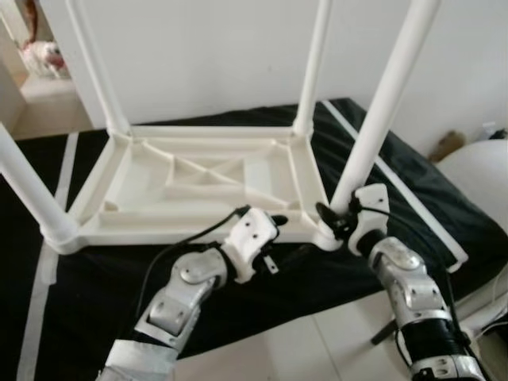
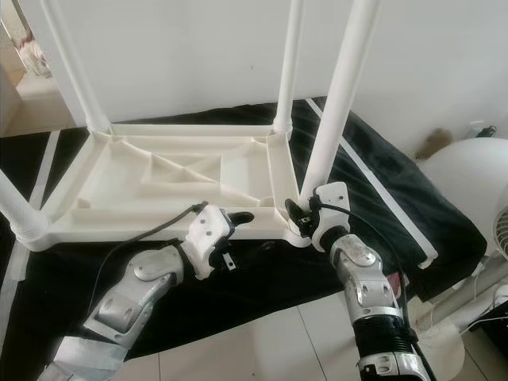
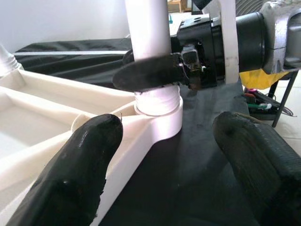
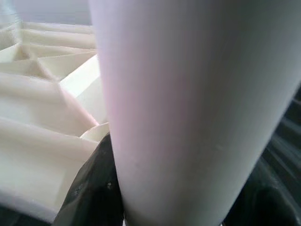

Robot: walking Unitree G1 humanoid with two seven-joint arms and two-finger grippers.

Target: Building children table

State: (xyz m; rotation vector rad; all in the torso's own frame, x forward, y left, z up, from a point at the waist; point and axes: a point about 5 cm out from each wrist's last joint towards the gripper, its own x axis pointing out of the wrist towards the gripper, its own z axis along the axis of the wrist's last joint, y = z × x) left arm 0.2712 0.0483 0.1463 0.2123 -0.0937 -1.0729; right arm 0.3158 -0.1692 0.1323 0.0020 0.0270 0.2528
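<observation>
A white plastic children's table (image 1: 198, 178) lies upside down on a black cloth, with its legs pointing up. My right gripper (image 1: 333, 218) is shut around the base of the near right leg (image 1: 381, 111), just above its corner socket (image 3: 162, 113). One of its black fingers (image 3: 150, 73) wraps across the leg, which also looms close in the right wrist view (image 4: 188, 103). My left gripper (image 1: 282, 236) stands open beside the table's front rim, a little left of that corner, with nothing held. Its two fingertips (image 3: 80, 174) frame the socket.
The black cloth (image 1: 238, 294) covers a low platform with a white wall behind it. Three other legs (image 1: 313, 63) stand at the remaining corners. A round white object (image 2: 468, 190) sits at the right. Light tiled floor (image 1: 317, 341) lies in front.
</observation>
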